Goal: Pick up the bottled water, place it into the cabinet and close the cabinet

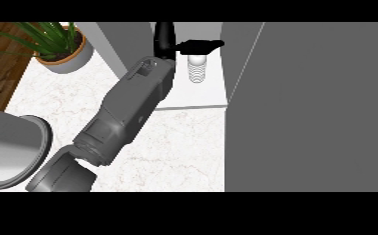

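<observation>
From the head view, the left hand (193, 45) reached inside the open cabinet (199, 96), its fingers (210, 44) over the top of the bottled water (197, 69), which stood on the cabinet floor with open room toward the front edge. The cabinet door (303, 104) hid everything to the right of the cabinet.

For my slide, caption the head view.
Hand reaches over the bottled water inside the open cabinet, potted plant nearby.

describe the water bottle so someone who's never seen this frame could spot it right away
Start at the big grey cabinet filling the view's right side; just left of it is its open compartment with a white floor. The bottled water stands upright in there, under the black left hand. It is the only pale, ribbed, see-through thing; the potted plant sits far off at the upper left.
</observation>
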Tool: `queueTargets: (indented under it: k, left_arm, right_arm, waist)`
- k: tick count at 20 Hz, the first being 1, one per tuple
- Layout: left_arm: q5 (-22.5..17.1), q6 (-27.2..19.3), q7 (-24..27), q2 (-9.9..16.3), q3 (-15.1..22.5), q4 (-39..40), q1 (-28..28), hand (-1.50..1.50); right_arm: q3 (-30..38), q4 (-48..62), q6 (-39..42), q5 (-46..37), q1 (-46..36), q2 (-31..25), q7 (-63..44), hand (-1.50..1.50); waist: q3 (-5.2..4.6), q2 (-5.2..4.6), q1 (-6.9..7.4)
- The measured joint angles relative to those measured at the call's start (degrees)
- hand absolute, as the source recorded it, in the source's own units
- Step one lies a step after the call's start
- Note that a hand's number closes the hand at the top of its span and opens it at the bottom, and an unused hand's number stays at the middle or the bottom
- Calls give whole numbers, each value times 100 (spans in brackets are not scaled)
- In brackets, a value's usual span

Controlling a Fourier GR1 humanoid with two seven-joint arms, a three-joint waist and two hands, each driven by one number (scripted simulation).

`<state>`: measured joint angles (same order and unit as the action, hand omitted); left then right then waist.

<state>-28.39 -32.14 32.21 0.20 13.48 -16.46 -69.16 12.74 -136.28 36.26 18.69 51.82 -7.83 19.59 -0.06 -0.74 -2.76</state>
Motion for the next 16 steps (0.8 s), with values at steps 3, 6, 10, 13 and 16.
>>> queueTargets:
  k: [3, 6, 10, 13, 16]
  left_arm:
    - [-182, 323, 153, -10, -70, -279, 131, -150]
    - [-319, 600, 143, -15, -14, -574, 260, -150]
    - [-422, 829, 11, -17, 203, -1105, 585, -150]
    - [-518, 763, -168, -20, 492, -1680, 903, -150]
    - [-561, 730, -326, -20, 756, -2291, 1339, -150]
  right_arm:
    - [-38, -19, -33, 9, 4, 9, -48, -150]
    - [-69, -36, -64, 17, 3, 29, -88, -150]
    - [-55, -65, -81, 37, 73, 14, -148, -150]
    - [-101, -71, -54, 43, 109, 1, -177, -150]
    - [-151, -69, -109, 48, 51, -5, -268, -150]
  waist:
    - [-2, 21, 28]
    - [-1, 45, 68]
    - [-1, 80, 144]
    - [0, 105, 197]
    - [0, 115, 260]
